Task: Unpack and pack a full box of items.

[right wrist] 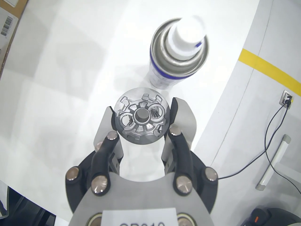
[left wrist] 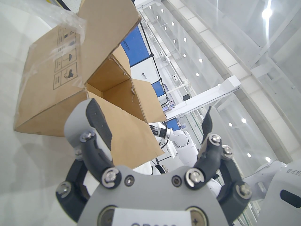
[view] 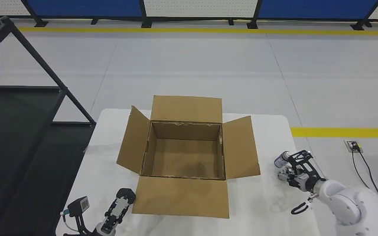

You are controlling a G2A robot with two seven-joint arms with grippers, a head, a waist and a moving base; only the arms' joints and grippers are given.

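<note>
An open cardboard box (view: 185, 156) stands mid-table with all flaps spread and an empty bottom; the left wrist view shows its side (left wrist: 51, 76). My right gripper (right wrist: 142, 115) is shut on a round grey metal part (right wrist: 141, 124), a cylinder seen end-on, near the table's right edge (view: 293, 174). Just beyond it stands an upright spray can (right wrist: 178, 55) with a white cap and blue band, also seen from the top view (view: 283, 158). My left gripper (left wrist: 150, 116) hangs open and empty at the front left of the table (view: 118, 209), close to the box's front flap.
My left wrist camera shows over the table's front left corner. A black frame rack (view: 35, 112) stands off the table's left side. Off the right edge, a cable and floor socket (view: 353, 146) lie on the floor.
</note>
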